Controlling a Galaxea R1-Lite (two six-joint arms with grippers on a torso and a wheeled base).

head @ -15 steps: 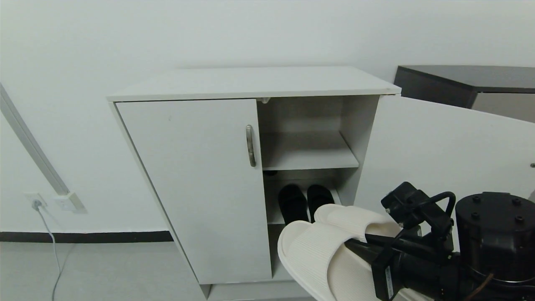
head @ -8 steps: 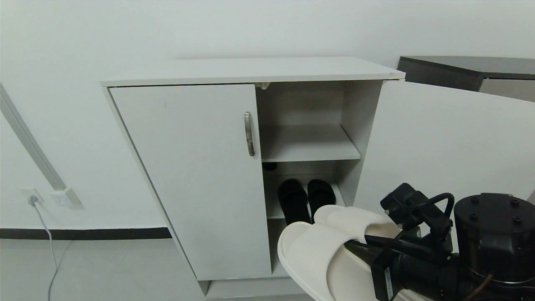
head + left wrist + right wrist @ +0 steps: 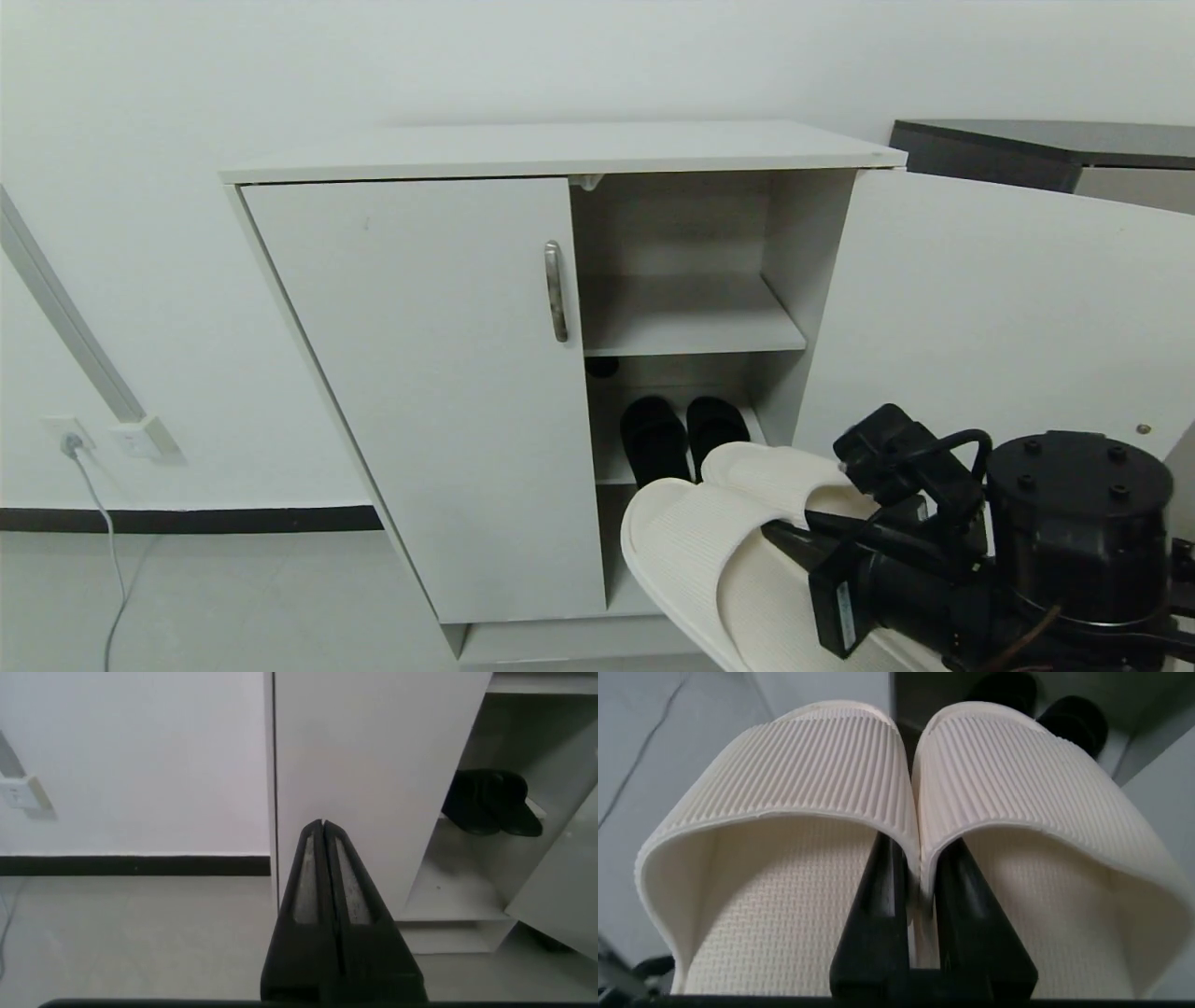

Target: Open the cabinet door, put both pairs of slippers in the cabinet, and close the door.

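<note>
Before the cabinet (image 3: 560, 149), my head camera has shifted over the last second: the whole cabinet sits higher in the head view than before. Against that shift I cannot tell any real move of my right arm. My right gripper (image 3: 915, 891) stays clamped on the white slippers (image 3: 822, 793), its two fingers pinching the inner side walls of the pair together, toes pointing away from me. My left gripper (image 3: 322, 835) has its fingers pressed together with nothing between them, facing the closed left door (image 3: 439, 392).

Inside the cabinet, the black slippers (image 3: 681, 434) lie side by side on the middle shelf (image 3: 605, 450), toes toward the back. The upper shelf (image 3: 686, 327) is bare board, and so is the bottom board (image 3: 448, 887) as far as the left wrist view shows it.

The right door (image 3: 990, 308) stands swung wide open, just beside my right arm. The opening runs between the left door's handle (image 3: 555, 291) edge and the cabinet's right side wall. The white slippers hang outside it, in front of its lower part, their toes overlapping the black pair in the head view. On the left, a cable (image 3: 112, 551) drops from a wall socket to the floor, well apart from the cabinet.
</note>
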